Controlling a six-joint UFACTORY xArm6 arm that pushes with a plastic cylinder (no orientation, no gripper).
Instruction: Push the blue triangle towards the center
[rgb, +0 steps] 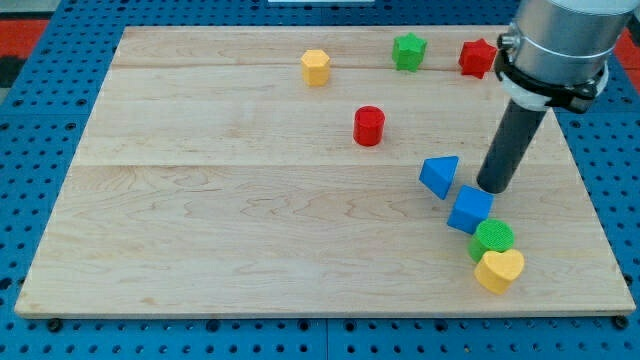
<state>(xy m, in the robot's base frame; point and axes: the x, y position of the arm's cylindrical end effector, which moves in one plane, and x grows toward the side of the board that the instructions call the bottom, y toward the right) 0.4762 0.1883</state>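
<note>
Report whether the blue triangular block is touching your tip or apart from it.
Apart: bare wood shows between the blue triangular block and my tip.

Eight blocks on the table (200, 230): two blue (440, 176), two red (369, 126), two green (408, 51) and two yellow (316, 67).

1. You see a pale wooden tabletop (250, 230) filling most of the frame, made of planks with seams running left to right.
2. Around it lies a blue perforated base (40, 140), its holes in a regular grid, showing at the left, right and bottom edges.
3. A red patch (40, 12) sits in the upper left corner.
4. Light is even, shadows soft.
</note>
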